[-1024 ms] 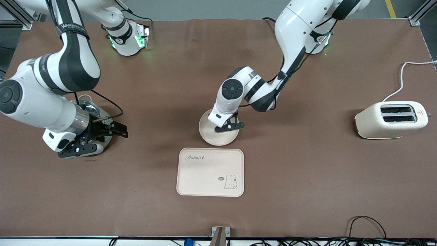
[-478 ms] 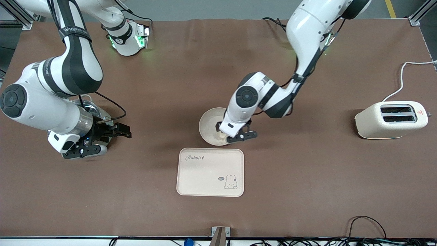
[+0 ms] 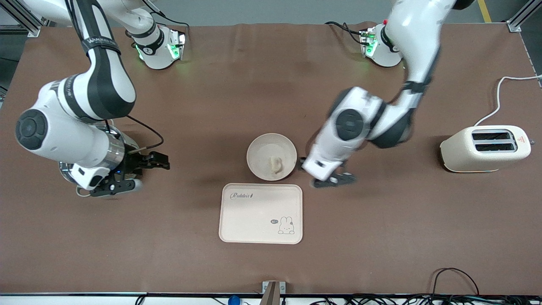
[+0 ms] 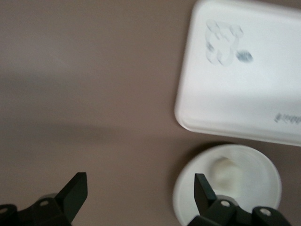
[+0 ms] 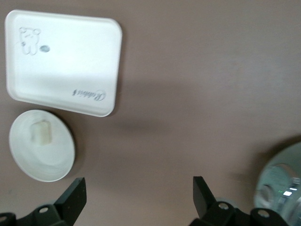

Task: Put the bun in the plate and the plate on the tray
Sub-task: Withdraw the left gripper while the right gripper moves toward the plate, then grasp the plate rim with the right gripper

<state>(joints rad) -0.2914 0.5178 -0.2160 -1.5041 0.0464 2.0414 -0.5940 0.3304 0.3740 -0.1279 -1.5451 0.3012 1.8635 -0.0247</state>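
Observation:
The round cream plate sits on the brown table, just farther from the front camera than the tray. The small pale bun lies in the plate. My left gripper is open and empty, well above the bare table beside the plate, toward the left arm's end. The left wrist view shows its open gripper, the plate, the bun and the tray. My right gripper is open and empty toward the right arm's end. The right wrist view shows its open gripper, the plate, the bun and the tray.
A cream toaster with a white cord stands near the left arm's end. A round shiny metal object lies under the right arm's wrist; it also shows in the right wrist view. Cables run along the table's front edge.
My left gripper has moved off the plate toward the left arm's end, leaving the bun lying in the plate. My right gripper has drifted slightly toward the plate.

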